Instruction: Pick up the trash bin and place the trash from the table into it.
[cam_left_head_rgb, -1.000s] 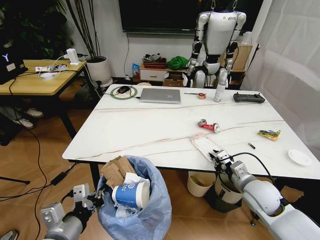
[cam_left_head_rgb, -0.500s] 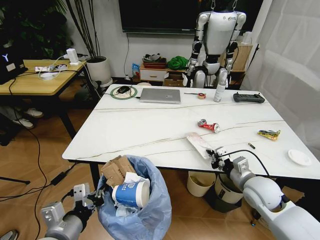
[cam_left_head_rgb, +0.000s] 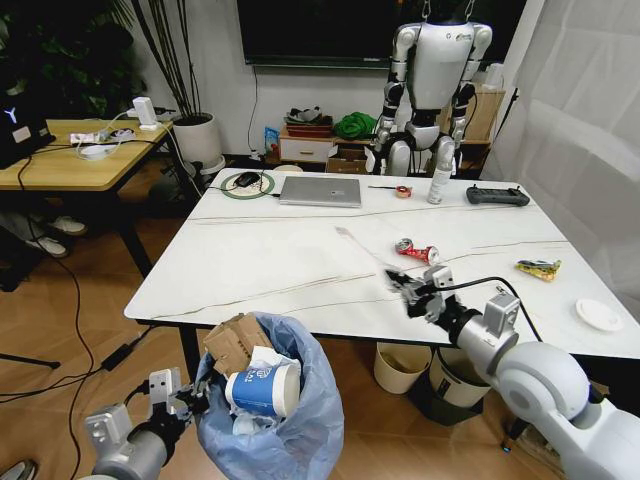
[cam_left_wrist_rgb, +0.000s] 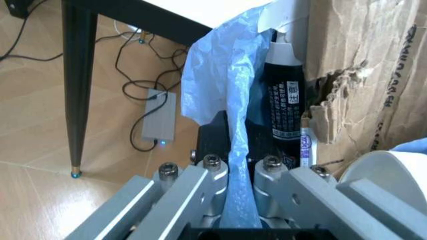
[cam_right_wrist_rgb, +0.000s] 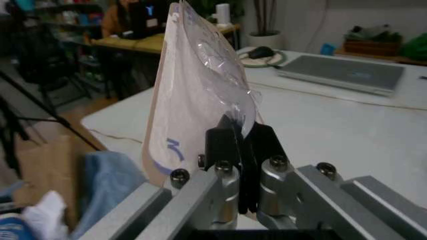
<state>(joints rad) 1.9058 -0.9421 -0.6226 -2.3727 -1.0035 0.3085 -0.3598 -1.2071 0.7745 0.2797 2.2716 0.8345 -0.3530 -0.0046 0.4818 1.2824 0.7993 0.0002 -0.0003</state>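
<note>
Low in the near left, the left gripper (cam_left_head_rgb: 185, 398) is pinched closed on the crinkled blue bag of the trash bin (cam_left_head_rgb: 290, 430), holding the bin below the table's (cam_left_head_rgb: 260, 260) near edge. Inside the bin sit torn brown cardboard (cam_left_head_rgb: 232, 342), crumpled white paper (cam_left_head_rgb: 262, 358) and a blue paper cup (cam_left_head_rgb: 262, 388). From the left wrist view, a fold of the bag (cam_left_wrist_rgb: 233, 150) runs between the closed fingers. Over the near right part of the table, the right gripper (cam_left_head_rgb: 408, 290) is clamped on flat plastic packaging (cam_left_head_rgb: 362, 248), lifted off the marble top; the right wrist view shows the packaging (cam_right_wrist_rgb: 193, 100) standing up from its closed jaws. A crushed red can (cam_left_head_rgb: 418, 251) lies just beyond, and a yellow-green snack wrapper (cam_left_head_rgb: 539, 268) lies farther right. A silver laptop (cam_left_head_rgb: 320, 191) rests at the far side.
</note>
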